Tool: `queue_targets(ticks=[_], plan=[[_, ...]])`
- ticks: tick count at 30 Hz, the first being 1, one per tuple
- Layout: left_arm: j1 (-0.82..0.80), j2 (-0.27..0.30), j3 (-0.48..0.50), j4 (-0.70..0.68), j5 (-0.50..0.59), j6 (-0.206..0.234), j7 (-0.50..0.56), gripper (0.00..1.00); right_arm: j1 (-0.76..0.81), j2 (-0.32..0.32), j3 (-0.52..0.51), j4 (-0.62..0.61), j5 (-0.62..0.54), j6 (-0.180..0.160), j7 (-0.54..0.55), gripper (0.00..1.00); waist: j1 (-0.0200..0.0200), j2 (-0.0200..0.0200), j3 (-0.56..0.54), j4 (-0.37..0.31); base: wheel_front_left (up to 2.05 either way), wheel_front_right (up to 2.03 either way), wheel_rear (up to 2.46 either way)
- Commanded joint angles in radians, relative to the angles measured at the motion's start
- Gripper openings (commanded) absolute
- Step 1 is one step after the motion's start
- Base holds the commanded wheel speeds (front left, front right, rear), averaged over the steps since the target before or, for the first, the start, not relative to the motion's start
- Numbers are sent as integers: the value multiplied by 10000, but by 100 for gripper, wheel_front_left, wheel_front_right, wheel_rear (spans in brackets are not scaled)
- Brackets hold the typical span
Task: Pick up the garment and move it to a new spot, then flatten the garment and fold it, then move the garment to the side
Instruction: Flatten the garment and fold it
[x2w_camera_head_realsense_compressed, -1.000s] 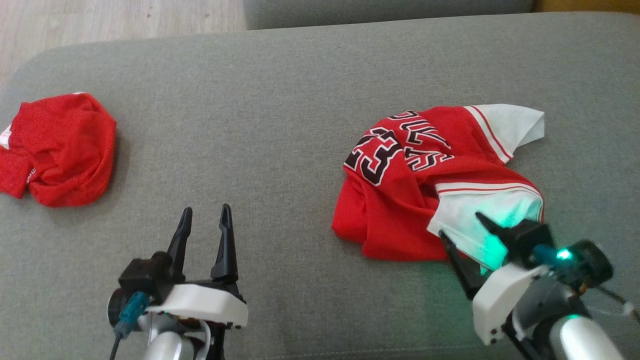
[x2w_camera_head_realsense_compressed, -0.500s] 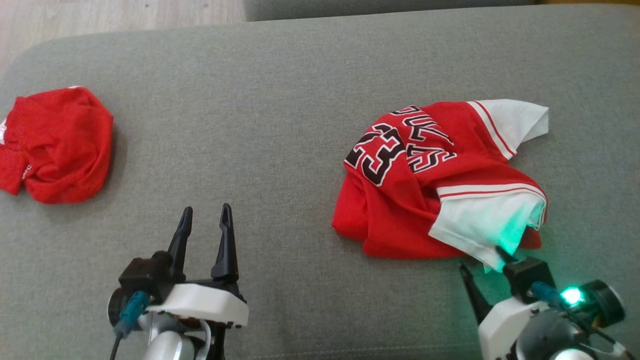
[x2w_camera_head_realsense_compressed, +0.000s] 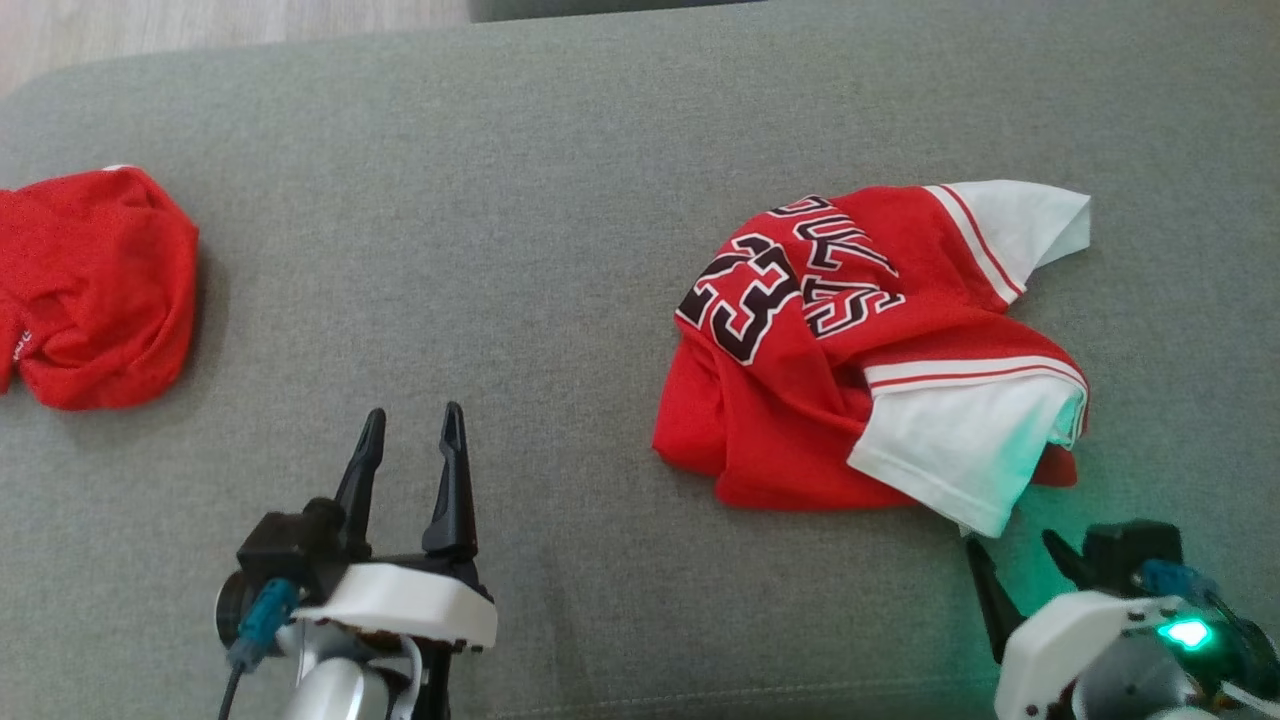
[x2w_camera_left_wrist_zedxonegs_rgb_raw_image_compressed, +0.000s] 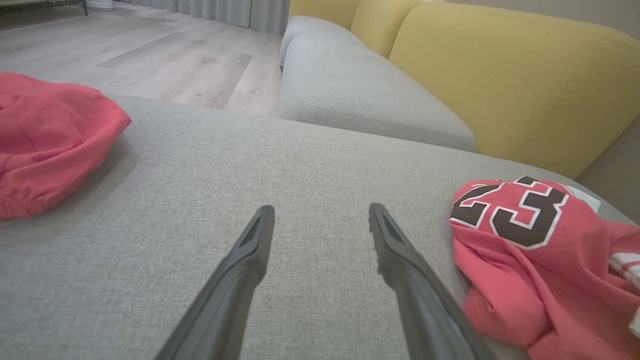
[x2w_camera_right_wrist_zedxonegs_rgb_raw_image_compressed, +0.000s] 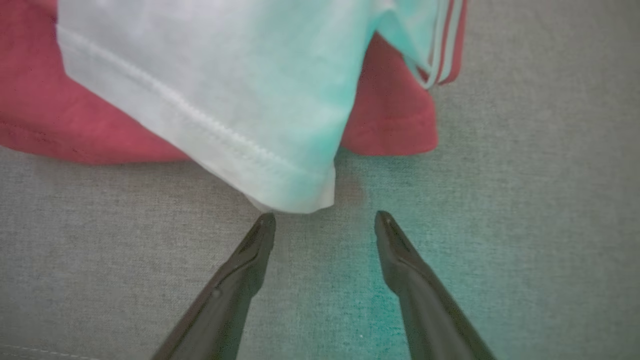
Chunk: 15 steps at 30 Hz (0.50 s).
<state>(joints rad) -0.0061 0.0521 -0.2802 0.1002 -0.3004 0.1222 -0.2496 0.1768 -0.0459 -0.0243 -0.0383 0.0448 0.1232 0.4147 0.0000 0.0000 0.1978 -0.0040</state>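
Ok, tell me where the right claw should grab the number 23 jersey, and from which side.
Take the jersey by its white sleeve, at the hem corner, coming from the near side. That corner juts past the red body and lies loose on the cushion, just ahead of the open right claw.

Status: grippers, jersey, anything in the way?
Left gripper open, empty, over cushion. Right gripper open, tips just short of white sleeve. Jersey crumpled, unheld. Second red garment far left, no obstruction.

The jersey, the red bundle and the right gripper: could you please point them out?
jersey (x2w_camera_head_realsense_compressed: 745, 305): head view, its number.
red bundle (x2w_camera_head_realsense_compressed: 95, 285): head view, its middle.
right gripper (x2w_camera_right_wrist_zedxonegs_rgb_raw_image_compressed: 325, 216): right wrist view, between fingers.
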Motion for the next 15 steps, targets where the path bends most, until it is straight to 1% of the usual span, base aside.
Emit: queue_targets(ticks=[1,11,12,14,15], plan=[[-458,-18,264,-328,112,-32,-122,100,-501,-53,266,-185,125,75,82,100,0,0,48,-15,0,0,0],[-633,-18,207,-224,126,-58,-122,100,-1388,-46,756,803,568,75,271,100,0,0,96,116,0,0,0],[-625,-18,212,-213,120,-57,-122,100,-1414,-46,758,860,567,75,289,70,0,0,81,133,0,0,0],[-598,-18,214,-200,111,-55,-122,100,-1449,-46,753,965,574,75,321,1,0,0,39,153,0,0,0],[-577,-18,219,-189,106,-54,-122,100,-1469,-46,748,1004,591,75,307,0,0,0,5,154,0,0,0]])
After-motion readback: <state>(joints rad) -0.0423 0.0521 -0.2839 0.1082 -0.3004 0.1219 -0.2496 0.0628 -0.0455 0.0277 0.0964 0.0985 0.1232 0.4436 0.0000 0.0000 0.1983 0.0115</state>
